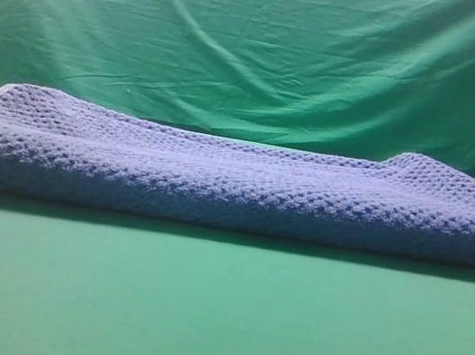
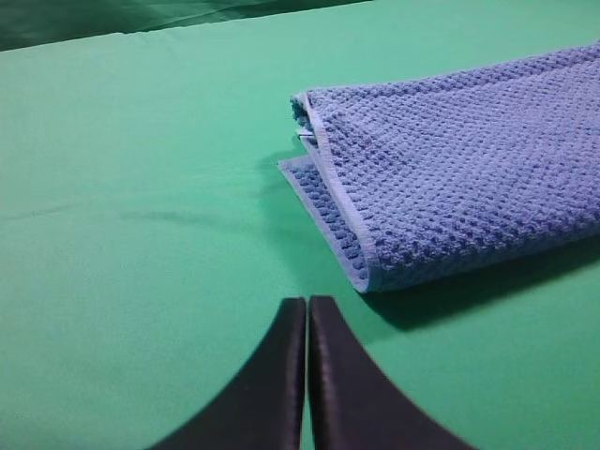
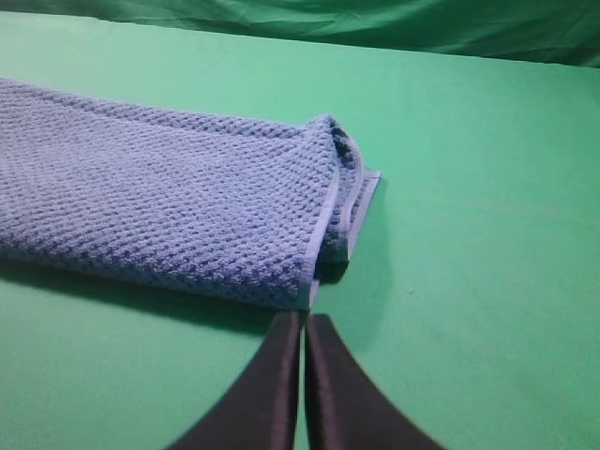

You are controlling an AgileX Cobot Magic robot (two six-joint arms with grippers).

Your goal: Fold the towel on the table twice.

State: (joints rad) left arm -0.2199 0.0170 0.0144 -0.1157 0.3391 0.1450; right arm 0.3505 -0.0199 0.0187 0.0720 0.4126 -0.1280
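Observation:
The blue-grey waffle-weave towel (image 1: 237,178) lies folded over once, a long band across the bright green table (image 1: 214,319). Neither gripper shows in the exterior high view. In the left wrist view the towel's left end (image 2: 450,159) with its pale trim lies ahead and to the right of my left gripper (image 2: 307,305), which is shut and empty, apart from the cloth. In the right wrist view the towel's right end (image 3: 187,206) lies ahead and to the left of my right gripper (image 3: 303,321), which is shut and empty, just short of the towel's near corner.
A wrinkled green cloth backdrop (image 1: 260,45) hangs behind the table. Bare green table surface lies in front of the towel and beside both its ends (image 2: 122,234) (image 3: 487,244).

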